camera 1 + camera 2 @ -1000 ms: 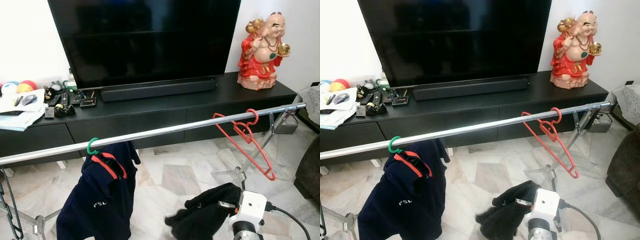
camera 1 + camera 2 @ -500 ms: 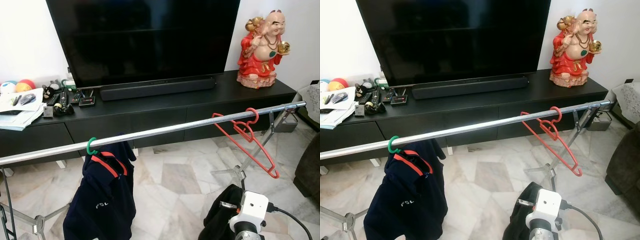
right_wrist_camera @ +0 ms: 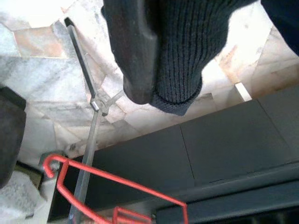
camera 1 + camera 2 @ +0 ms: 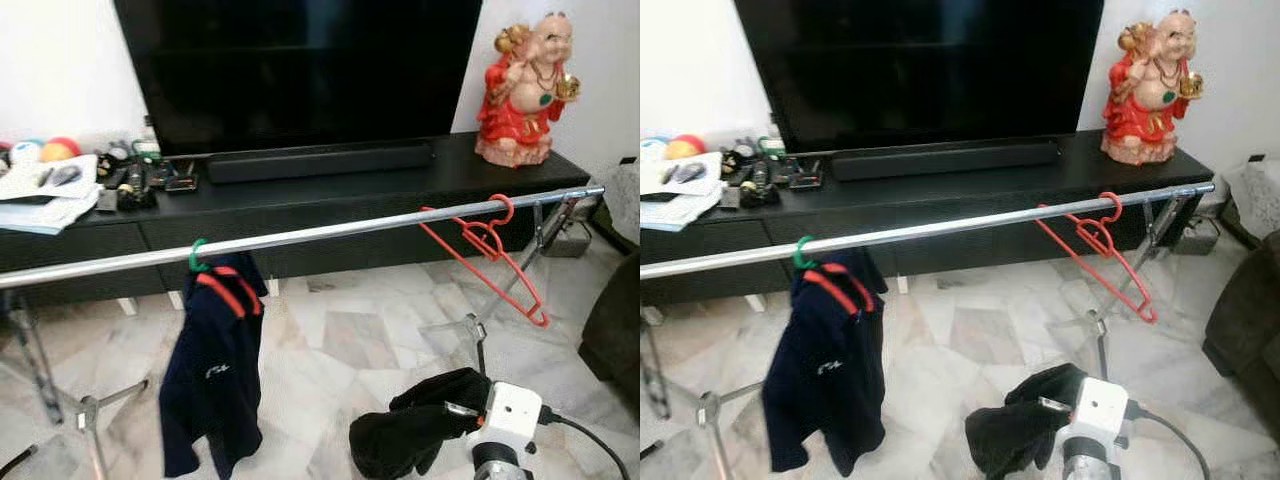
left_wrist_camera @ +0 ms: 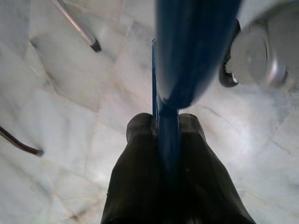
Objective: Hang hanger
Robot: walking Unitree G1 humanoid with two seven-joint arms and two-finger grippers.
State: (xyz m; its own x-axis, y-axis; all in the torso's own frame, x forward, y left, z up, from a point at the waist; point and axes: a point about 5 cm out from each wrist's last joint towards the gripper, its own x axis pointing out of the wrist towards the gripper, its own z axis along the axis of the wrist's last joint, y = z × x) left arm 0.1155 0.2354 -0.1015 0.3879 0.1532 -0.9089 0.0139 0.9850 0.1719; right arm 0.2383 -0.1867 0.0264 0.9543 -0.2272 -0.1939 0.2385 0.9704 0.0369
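Since a second ago the head camera has swung and pulled back, so more of the rail's left stand shows; the black knit garment (image 4: 412, 432) on the right arm dipped low and is back up, and the navy jacket on the rail swung and turned. The steel clothes rail (image 4: 330, 234) runs across in front of the black TV console (image 4: 300, 205). A navy jacket (image 4: 213, 370) hangs on a green hanger (image 4: 196, 257) left of centre; an empty red hanger (image 4: 487, 250) hangs tilted near the right end. The right gripper (image 3: 154, 65) sits low at front right, one black finger (image 3: 135, 51) against the knit fabric, apparently pinching it; the other finger is hidden, so that's a judgement. The left gripper (image 5: 166, 135) has both fingers pressed onto a blue hanger (image 5: 170, 93), which points down at the marble floor (image 5: 60, 107). Handling: the hanger looks like light, stiff, smooth plastic and could rotate in a narrow pinch. Best hold is the neck just below the hook, leaving the hook free for the rail.
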